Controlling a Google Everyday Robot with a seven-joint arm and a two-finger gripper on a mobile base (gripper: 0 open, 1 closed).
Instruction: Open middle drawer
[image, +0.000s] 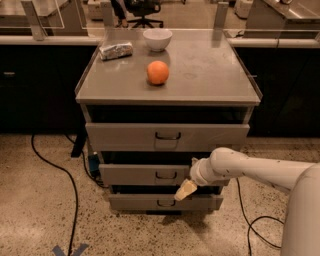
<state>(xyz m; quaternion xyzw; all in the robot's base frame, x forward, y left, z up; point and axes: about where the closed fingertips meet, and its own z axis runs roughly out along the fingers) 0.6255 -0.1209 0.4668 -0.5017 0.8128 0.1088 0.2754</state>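
Middle drawer (135, 175), a wide shallow grey metal front midway down the grey cabinet (210, 70), shows no interior, so opening seems undone; the cream gripper (186, 190) hangs just below-right of its small dark loop handle (166, 175), not gripping it, openness impossible to tell.

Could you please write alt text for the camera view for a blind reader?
The robot's gripper hangs just below and right of the handle of the middle drawer, on a grey three-drawer cabinet. An orange, white bowl and foil packet sit on top.

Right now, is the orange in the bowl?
No, the orange sits on the cabinet top apart from the bowl, and the gripper is by the middle drawer.
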